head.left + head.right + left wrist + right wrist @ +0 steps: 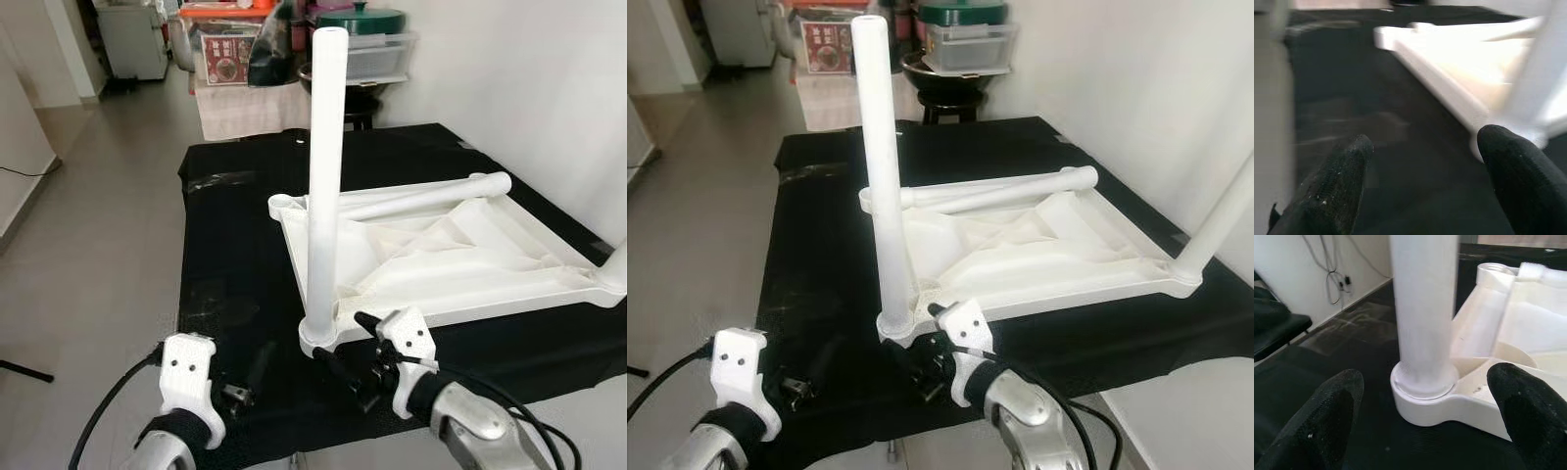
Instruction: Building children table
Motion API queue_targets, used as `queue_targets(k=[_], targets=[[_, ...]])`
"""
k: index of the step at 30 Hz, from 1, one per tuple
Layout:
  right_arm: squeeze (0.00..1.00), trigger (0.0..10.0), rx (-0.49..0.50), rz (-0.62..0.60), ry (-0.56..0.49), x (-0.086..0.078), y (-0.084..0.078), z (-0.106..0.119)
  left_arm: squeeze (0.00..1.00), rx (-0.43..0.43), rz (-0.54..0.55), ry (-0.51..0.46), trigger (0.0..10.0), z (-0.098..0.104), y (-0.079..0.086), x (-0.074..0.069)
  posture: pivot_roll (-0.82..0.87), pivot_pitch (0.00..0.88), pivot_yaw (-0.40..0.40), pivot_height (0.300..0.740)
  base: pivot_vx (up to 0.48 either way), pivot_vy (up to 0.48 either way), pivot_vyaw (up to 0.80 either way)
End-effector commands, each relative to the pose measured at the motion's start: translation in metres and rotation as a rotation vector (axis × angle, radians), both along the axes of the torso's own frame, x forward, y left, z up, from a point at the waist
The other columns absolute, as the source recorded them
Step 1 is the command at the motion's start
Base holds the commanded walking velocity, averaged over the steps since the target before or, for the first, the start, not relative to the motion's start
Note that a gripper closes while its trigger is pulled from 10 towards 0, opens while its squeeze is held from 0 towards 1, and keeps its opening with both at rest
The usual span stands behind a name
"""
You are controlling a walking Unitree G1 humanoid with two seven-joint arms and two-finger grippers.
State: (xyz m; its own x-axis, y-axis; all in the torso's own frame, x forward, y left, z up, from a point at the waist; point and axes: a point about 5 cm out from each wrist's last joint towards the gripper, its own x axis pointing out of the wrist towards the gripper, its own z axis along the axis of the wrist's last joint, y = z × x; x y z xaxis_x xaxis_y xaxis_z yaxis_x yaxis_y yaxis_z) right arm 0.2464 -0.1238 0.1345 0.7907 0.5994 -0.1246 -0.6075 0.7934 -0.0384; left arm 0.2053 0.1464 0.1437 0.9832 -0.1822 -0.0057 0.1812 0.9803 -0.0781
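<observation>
Right gripper [345, 343] sits at near edge, fingers spread wide and holding nothing, aimed straight at base of upright leg [324, 186]. That leg stands vertical in near-left corner socket of upturned white tabletop [460, 264], which lies on black cloth [225, 255]. Socket is just beyond the fingertips, so right arm is clearly closer. Left gripper [251, 377] also spread and empty, off to left of that corner. Loose leg [421, 199] lies across far side, long axis left-right. Another leg [1220, 220] stands at right corner.
</observation>
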Motion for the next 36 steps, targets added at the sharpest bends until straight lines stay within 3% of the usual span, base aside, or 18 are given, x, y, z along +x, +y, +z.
queue_targets(k=[1,4,10,21,29,36], targets=[[0.00,10.0,0.025,-0.019,0.005,0.002,-0.002,-0.002,0.00,0.024,0.049,0.029,10.0,-0.006,0.005,0.001,-0.02,0.028,-0.022,0.740,0.000,0.480,0.00],[0.00,10.0,0.073,0.015,-0.005,0.006,0.000,0.001,0.00,0.075,0.110,0.038,10.0,-0.011,0.012,0.007,-0.02,0.010,-0.018,0.740,0.000,0.480,0.00],[0.00,10.0,0.037,0.017,-0.023,0.007,-0.003,0.000,0.00,0.090,0.116,0.043,10.0,-0.014,0.012,0.014,-0.03,0.000,-0.012,0.740,0.000,0.480,0.00],[0.00,10.0,0.039,-0.024,-0.019,0.009,-0.008,-0.003,0.00,0.079,0.117,0.070,10.0,-0.021,0.011,0.017,-0.04,0.000,-0.022,0.740,0.000,0.480,0.00],[0.00,10.0,-0.013,0.065,-0.047,0.007,-0.003,-0.001,0.00,0.055,0.098,0.071,10.0,-0.022,0.009,0.017,-0.04,0.000,-0.025,0.740,0.000,0.480,0.00],[0.00,10.0,-0.036,0.010,-0.102,0.031,0.009,0.005,0.00,0.057,0.076,0.022,10.0,-0.016,0.007,0.016,-0.02,0.000,-0.023,0.740,0.000,0.069,0.00]])
